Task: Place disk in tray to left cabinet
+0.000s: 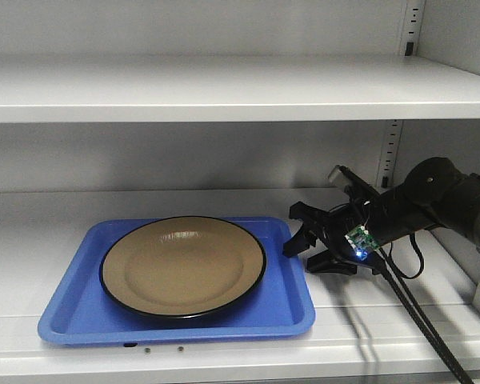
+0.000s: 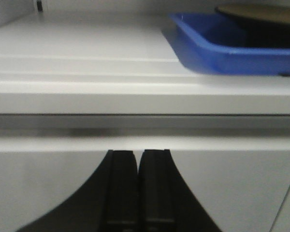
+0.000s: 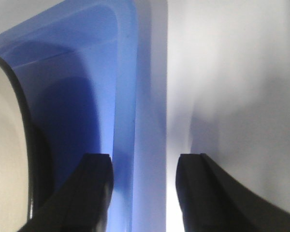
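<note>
in the front view the tray [image 1: 292, 308], bright blue smooth plastic with rounded corners and a low raised rim, lies flat on a shelf of the left cabinet [image 1: 224, 88], pale grey-white metal with perforated strips at the back. its long axis runs from nine to three o'clock. the disk [image 1: 183, 266], round, shallow, glossy tan with a thin black rim, rests inside the tray, nearly filling its width. at three o'clock from the tray, the black right gripper [image 1: 298, 237] sits at the tray's right rim, jaws spread.

in the left wrist view the left gripper [image 2: 137, 166] hangs below the shelf edge, jaws pressed together; the tray corner shows at one o'clock.

in the right wrist view the spread jaws straddle the tray's rim.
</note>
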Robot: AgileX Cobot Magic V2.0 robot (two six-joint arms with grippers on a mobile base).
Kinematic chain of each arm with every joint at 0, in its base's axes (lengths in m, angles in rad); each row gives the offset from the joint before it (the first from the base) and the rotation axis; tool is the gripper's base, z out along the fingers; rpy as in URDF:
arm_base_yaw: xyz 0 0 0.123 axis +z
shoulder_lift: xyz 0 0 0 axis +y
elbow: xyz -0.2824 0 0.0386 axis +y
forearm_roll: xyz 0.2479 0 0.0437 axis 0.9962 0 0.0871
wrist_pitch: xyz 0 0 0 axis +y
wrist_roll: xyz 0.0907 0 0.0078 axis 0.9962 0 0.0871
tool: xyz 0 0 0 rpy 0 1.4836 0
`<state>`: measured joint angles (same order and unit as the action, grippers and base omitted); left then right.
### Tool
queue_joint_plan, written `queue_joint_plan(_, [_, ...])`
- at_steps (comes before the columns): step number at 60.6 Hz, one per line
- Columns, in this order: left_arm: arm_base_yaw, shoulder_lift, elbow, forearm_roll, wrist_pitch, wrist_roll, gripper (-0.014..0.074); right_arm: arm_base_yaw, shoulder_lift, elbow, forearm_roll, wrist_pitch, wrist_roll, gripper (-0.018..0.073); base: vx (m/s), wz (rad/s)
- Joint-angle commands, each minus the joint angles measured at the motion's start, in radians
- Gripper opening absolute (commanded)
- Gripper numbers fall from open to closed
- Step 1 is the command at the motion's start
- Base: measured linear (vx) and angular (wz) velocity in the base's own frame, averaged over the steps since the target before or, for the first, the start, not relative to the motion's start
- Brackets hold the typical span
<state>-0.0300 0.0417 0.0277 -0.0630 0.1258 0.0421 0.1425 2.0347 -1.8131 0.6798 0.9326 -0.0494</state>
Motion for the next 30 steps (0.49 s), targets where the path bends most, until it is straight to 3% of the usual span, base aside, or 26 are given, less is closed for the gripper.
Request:
queue_joint_plan(1, [0.006, -0.065, 0.018, 0.0, -0.02, -0.001, 0.0011, -0.003, -0.066, -0.032, 0.035, -0.025, -0.012, 0.0386, 0.0, 0.0])
queue_joint_plan(17, [0.083, -0.061, 0.02, 0.0, -0.016, -0.001, 0.0011, -0.003, -0.066, -0.032, 0.035, -0.021, -0.012, 0.0386, 0.0, 0.0])
queue_joint_plan(30, [0.085, -0.059, 0.02, -0.001, -0.012, -0.003, 0.0011, -0.003, -0.066, -0.032, 0.035, -0.021, -0.012, 0.0386, 0.0, 0.0])
